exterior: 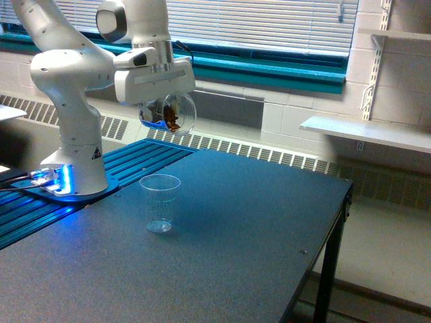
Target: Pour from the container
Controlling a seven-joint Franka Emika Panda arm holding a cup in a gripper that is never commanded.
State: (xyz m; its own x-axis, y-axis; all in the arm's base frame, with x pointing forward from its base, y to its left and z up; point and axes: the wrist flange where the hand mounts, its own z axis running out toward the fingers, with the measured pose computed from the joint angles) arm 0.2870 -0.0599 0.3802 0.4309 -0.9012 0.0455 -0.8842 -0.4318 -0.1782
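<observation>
The container [176,112], a clear rounded plastic jar with brown bits showing through its wall, hangs tipped on its side under the white hand, mouth toward the exterior view's right. My gripper [161,112] is shut on it, well above the table. Below it and a little to the left stands a clear tapered drinking cup [160,202], upright on the dark table [222,256]. No brown bits show in the cup. The jar sits roughly a cup's height or more above the cup's rim.
The arm's white base [74,171] stands on a blue-lit slatted platform [128,165] at the exterior view's left. The table's edge [330,235] drops off at the right. A white wall shelf [367,131] and window blinds lie behind.
</observation>
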